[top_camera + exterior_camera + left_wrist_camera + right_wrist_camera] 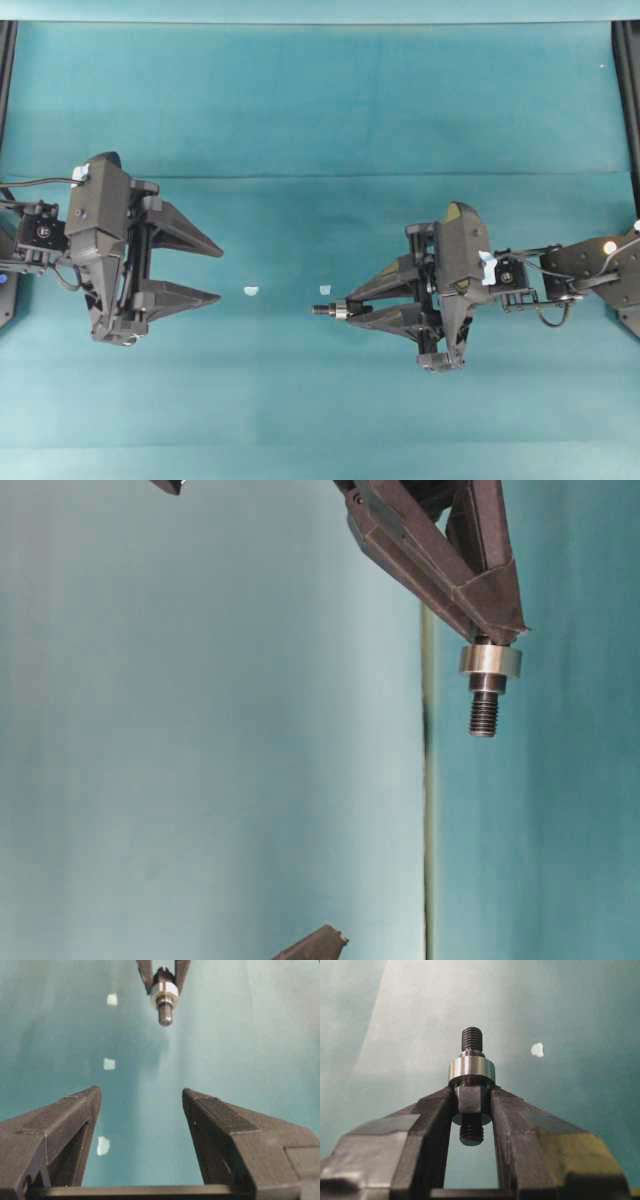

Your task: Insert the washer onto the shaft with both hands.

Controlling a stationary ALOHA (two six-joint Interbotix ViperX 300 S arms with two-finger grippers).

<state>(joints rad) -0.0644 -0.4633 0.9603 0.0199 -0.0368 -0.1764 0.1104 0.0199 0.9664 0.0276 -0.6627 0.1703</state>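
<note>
My right gripper (pixel 348 309) (pixel 472 1094) is shut on the shaft (pixel 322 310) (pixel 471 1038), a dark stepped rod whose threaded end points left toward the other arm. The silvery washer (pixel 340 310) (pixel 471 1071) sits round the shaft, right against the fingertips. The table-level view shows the washer (pixel 490 660) above the threaded tip of the shaft (pixel 484 712). My left gripper (pixel 220 275) (pixel 141 1092) is open and empty, well to the left, facing the shaft (pixel 165 1012) and washer (pixel 164 991).
Small white tape scraps (pixel 251 291) (pixel 324 288) lie on the teal cloth (pixel 320 120) between the two grippers. Black frame rails (pixel 628 90) run along the left and right edges of the table.
</note>
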